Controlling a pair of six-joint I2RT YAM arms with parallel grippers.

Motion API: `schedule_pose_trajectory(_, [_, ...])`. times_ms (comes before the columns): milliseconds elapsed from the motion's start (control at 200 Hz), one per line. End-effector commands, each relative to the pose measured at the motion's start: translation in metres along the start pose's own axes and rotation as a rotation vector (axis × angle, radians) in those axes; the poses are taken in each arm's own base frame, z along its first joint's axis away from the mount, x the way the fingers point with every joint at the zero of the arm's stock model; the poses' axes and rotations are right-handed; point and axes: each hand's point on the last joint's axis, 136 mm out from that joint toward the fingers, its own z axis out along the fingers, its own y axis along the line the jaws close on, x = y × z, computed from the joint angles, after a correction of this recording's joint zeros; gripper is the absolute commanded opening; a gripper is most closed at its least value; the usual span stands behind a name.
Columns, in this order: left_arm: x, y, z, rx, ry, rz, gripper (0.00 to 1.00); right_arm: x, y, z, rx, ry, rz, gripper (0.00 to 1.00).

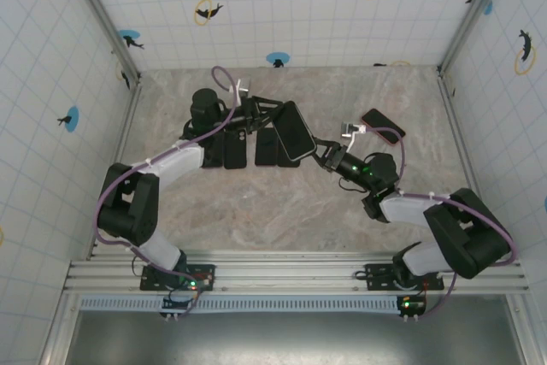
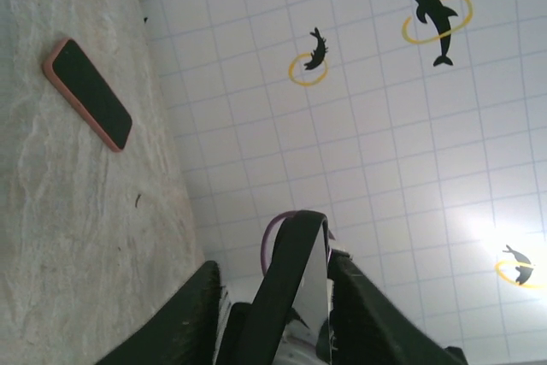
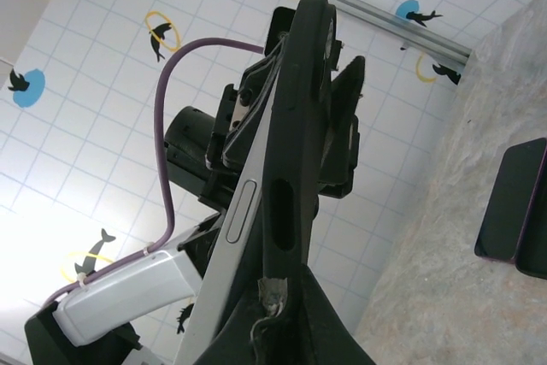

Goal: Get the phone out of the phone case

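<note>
Right fingers (image 3: 308, 331): pressed together on the lower rim of the phone case (image 3: 295, 126), at 6 o'clock in the right wrist view. Case black, seen edge-on, with a slot cut-out in its side wall. Phone (image 3: 232, 232) lying against the case, its silver side with an oblong button exposed on the 9 o'clock flank. Fully seated or partly lifted: not determinable.

Left fingers (image 2: 192, 318): apart, one on each side of the far end of the phone and case. Visible gap between the 9 o'clock finger and the case rim. Contact at the 3 o'clock finger: not determinable.

Seen from the top external camera:
- Phone with case, tilted, raised off the worktop (image 1: 282, 220), just toward 12 o'clock from the worktop centre.
- Left fingers at 10 o'clock of the phone, right fingers at 5 o'clock of it.
- Two dark phones (image 1: 235, 150), flat on the worktop side by side, at 8 o'clock of the held phone.
- Coral-cased phone (image 1: 382, 126), flat, screen up, well apart at 3 o'clock.

Purple cable (image 3: 162, 126) looped along the left arm.
</note>
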Motion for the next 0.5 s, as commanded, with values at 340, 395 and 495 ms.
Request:
schedule_pose_trajectory(340, [-0.002, 0.010, -0.012, -0.071, -0.131, -0.023, 0.64, -0.032, 0.028, -0.002, -0.127, -0.178, -0.040, 0.00])
schedule_pose_trajectory(395, [0.000, 0.009, -0.017, -0.082, -0.168, -0.027, 0.64, -0.036, 0.027, -0.003, -0.119, -0.205, -0.045, 0.00])
schedule_pose_trajectory(495, [0.017, 0.004, -0.017, -0.090, -0.204, -0.035, 0.65, -0.045, 0.018, -0.007, -0.083, -0.271, -0.041, 0.00])
